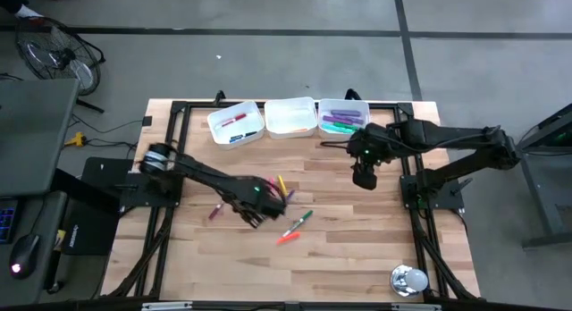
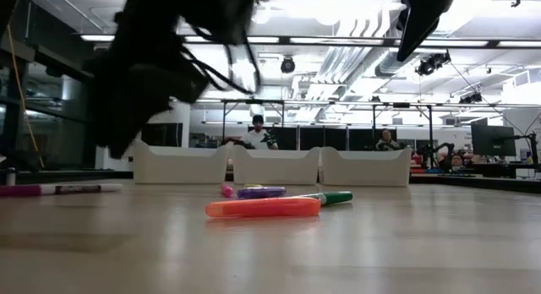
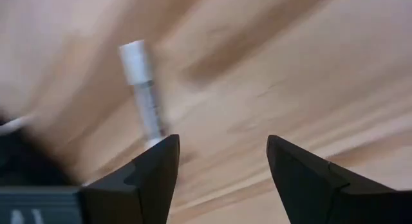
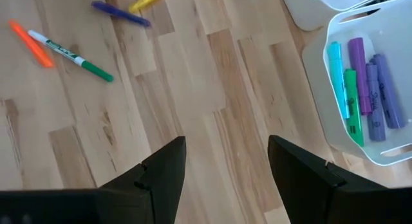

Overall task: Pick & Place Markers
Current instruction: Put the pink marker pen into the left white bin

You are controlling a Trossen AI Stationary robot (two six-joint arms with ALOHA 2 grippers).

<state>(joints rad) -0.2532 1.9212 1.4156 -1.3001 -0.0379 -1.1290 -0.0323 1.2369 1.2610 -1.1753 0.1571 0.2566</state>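
Loose markers lie flat on the wooden table: a yellow one (image 1: 281, 183), a green-and-white one (image 1: 304, 219) (image 4: 71, 55), an orange one (image 1: 288, 237) (image 2: 262, 207), a purple one (image 4: 120, 13) and a pink-purple one (image 1: 214, 211). My left gripper (image 1: 268, 199) (image 3: 222, 169) is open, low over the table's middle. A white-barrelled marker (image 3: 143, 89) lies just past one of its fingers. My right gripper (image 1: 364, 175) (image 4: 225, 166) is open and hangs above the table, near the right tray (image 1: 359, 107), which holds teal, green and purple markers (image 4: 360, 82).
Three white trays stand in a row at the far edge; the left tray (image 1: 214, 123) holds red and blue markers, and the middle tray (image 1: 290, 128) is beside it. A shiny round object (image 1: 409, 280) sits near the front right corner. People (image 2: 258, 133) sit far behind the table.
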